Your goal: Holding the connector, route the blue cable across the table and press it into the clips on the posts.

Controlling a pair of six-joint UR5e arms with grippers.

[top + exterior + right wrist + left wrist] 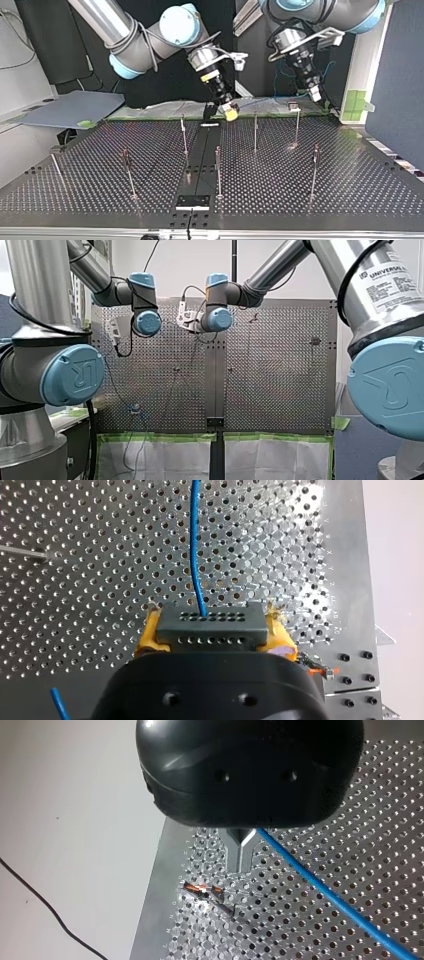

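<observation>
Routing has barely begun: the right gripper clamps the dark grey perforated connector, the left gripper pinches the thin blue cable, and the next move is probably to seat it in the clip of the slim metal post at the top view's upper right.

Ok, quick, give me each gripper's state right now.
My left gripper: closed on the blue cable.
My right gripper: closed on the connector.
</observation>
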